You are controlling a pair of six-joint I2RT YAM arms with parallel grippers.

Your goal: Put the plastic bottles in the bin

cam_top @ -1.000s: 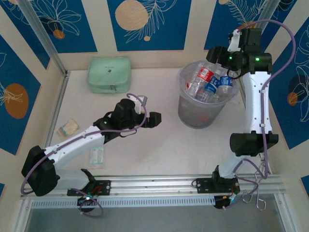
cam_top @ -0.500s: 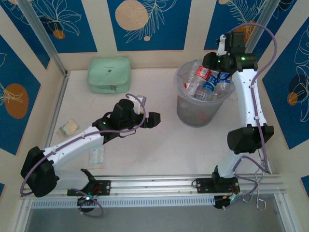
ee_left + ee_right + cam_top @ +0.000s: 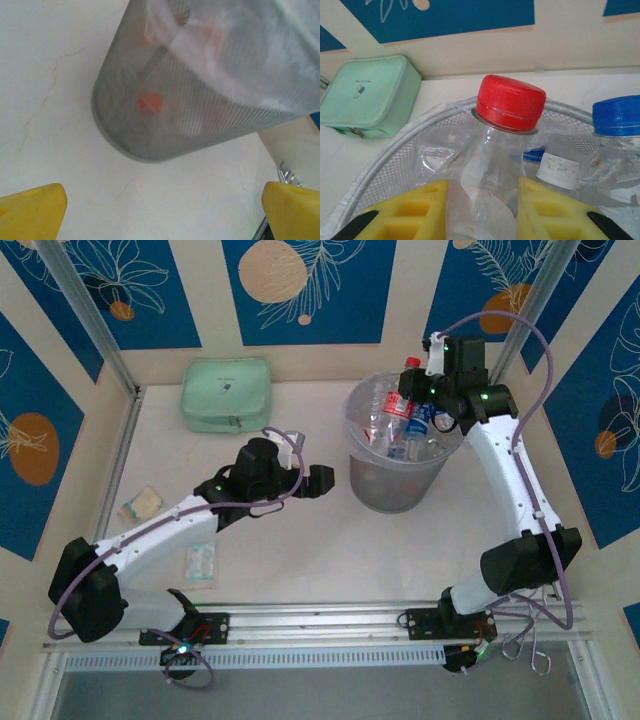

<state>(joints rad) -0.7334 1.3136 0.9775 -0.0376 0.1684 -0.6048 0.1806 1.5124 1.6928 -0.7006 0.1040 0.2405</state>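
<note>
My right hand (image 3: 482, 202) grips a clear red-capped bottle (image 3: 492, 160). Just under it sits the bin (image 3: 395, 150), with other bottles (image 3: 615, 155) piled inside. My left hand (image 3: 162, 210) is wide open and empty beside the bin. I think only this bottle is left to drop.

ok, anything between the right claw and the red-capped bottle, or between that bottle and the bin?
Nothing visible. The right claw has its pads against both sides of the red-capped bottle, below the cap. The bottle stands inside the rim of the bin, beside a blue-capped bottle.
</note>
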